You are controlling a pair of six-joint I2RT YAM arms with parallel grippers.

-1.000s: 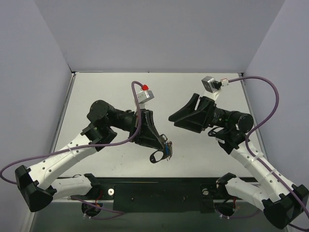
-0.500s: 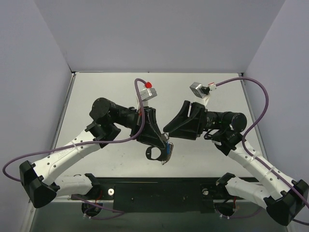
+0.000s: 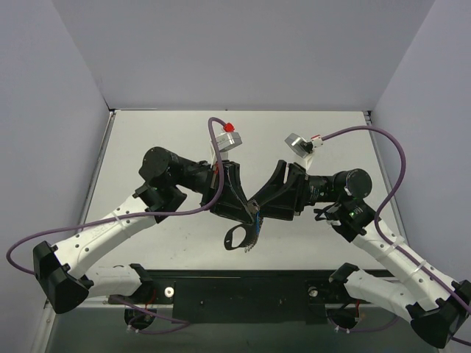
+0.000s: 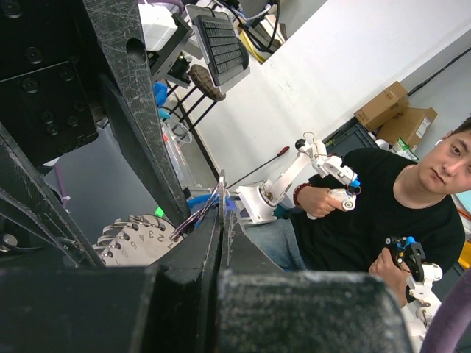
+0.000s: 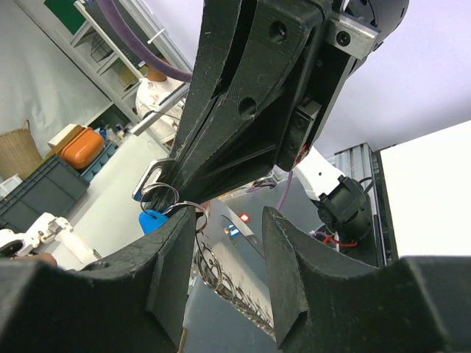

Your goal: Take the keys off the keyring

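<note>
Left hand [image 3: 246, 215]: closed, pinching the top of the keyring [image 3: 235, 237]. The bundle hangs from its fingertips over the near-centre of the desk [image 3: 147, 140]. I cannot tell whether the loop touches the surface.

Right hand [image 3: 259, 200]: open, holding nothing, tips just beside the left hand's tips.

Key relation, from the right wrist view: the blue-headed key [image 5: 152, 219] sits just beyond my right hand's left finger and to its left. It is therefore off the gap's centreline, not between the fingers. The bundle's long axis runs downward, and a flat plate edged with small rings hangs below it.

Count: one keyring, one flat plate edged with small rings, one blue-headed key. I cannot pick out the plain key among the silver loops.

Judgement: the right hand is nearer to the free key, and it needs a small shift left before it closes.
</note>
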